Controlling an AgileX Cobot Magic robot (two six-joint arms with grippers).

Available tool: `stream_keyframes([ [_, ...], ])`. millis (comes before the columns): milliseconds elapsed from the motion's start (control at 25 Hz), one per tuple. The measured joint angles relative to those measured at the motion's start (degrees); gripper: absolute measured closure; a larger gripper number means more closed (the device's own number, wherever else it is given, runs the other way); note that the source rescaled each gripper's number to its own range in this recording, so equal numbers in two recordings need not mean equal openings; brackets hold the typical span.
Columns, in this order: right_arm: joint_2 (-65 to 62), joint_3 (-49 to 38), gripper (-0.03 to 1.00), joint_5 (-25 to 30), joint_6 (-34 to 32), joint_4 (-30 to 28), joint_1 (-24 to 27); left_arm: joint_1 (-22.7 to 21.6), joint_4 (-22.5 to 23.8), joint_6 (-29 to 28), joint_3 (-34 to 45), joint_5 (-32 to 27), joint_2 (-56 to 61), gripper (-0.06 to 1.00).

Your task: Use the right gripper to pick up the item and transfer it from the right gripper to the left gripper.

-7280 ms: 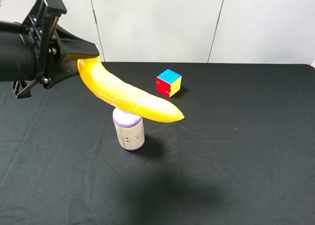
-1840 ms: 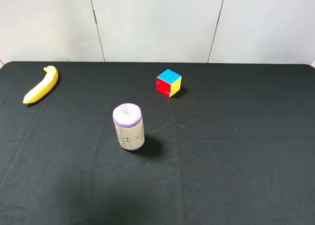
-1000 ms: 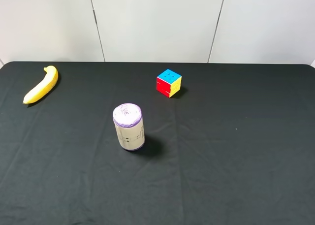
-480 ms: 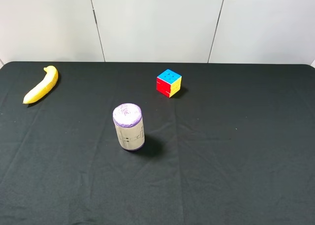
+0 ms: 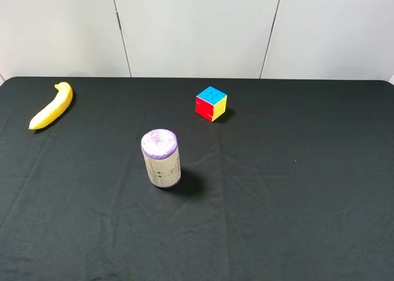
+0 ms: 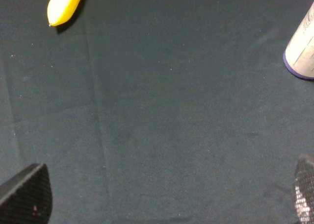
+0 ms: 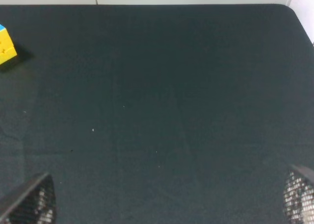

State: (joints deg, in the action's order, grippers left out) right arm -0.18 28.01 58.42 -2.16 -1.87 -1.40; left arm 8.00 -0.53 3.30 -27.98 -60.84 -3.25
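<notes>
Exterior high view is showing the banana [image 5: 52,106] lying flat on the black worktop [image 5: 295,189] at about ten o'clock, near the far left edge. Seven seconds back it was hanging in a black hand above the can; now no arm is appearing in this view, and nothing has been shifting over the last two seconds. The can [image 5: 161,158] with the purple top is standing upright near the centre, and the puzzle cube [image 5: 211,103] is sitting at about twelve o'clock, well apart from both.

The left wrist view is adding what the high view is missing: the left hand [image 6: 162,197], its two dark fingertips [image 6: 27,194] spread wide at the frame corners with only cloth between them, the banana's tip and the can's base sitting at the edges. The right wrist view is likewise showing the right hand [image 7: 167,197] spread wide over bare cloth, a corner of the cube at one edge.

The can's label is carrying dark print, too small to read.
</notes>
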Motion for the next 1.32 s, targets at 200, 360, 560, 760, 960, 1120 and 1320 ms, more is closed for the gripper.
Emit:
stream_keyframes([
  [200,0.00,0.00,-0.03,0.00,0.00,0.00,0.00,0.00,0.00,0.00,0.00,0.00,0.00,-0.01],
  [360,0.00,0.00,-0.03,0.00,0.00,0.00,0.00,0.00,0.00,0.00,0.00,0.00,0.00,-0.01],
  [560,0.00,0.00,-0.03,0.00,0.00,0.00,0.00,0.00,0.00,0.00,0.00,0.12,3.35,-0.01],
  [760,0.00,0.00,-0.03,0.00,0.00,0.00,0.00,0.00,0.00,0.00,0.00,0.39,3.48,-0.01],
  [960,0.00,0.00,-0.03,0.00,0.00,0.00,0.00,-0.32,0.00,0.00,0.00,0.39,3.48,-0.01],
  [1120,0.00,0.00,-0.03,0.00,0.00,0.00,0.00,-4.07,0.00,0.00,0.00,0.43,3.48,-0.01],
  [1320,0.00,0.00,-0.03,0.00,0.00,0.00,0.00,-5.52,0.00,0.00,0.00,0.43,3.48,-0.01],
])
